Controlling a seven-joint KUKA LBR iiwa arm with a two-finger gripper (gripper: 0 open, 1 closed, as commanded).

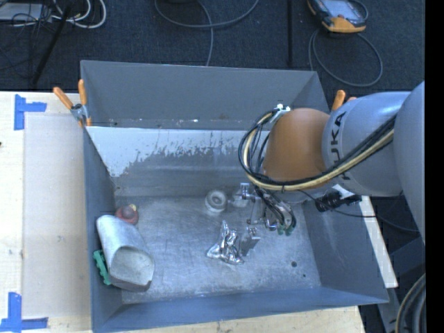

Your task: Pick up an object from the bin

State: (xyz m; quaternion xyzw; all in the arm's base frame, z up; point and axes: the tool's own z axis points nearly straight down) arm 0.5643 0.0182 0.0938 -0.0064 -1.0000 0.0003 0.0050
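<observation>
– Right of centre over the grey bin (201, 92) hangs the arm's gripper (258, 222), close above a crumpled silvery scrap (229, 247) on the floor. Open or closed? I cannot tell, nor whether it has hold of anything.
– What might go wrong?
– The scrap looks thin and uneven. A skewed descent could push it aside, or knock the grey ring (216, 200) just beyond.
– And the count?
– One pale cylinder (125, 252) near-left, one scrap, one ring, one small red thing (127, 214), one green piece (102, 266): five.
</observation>
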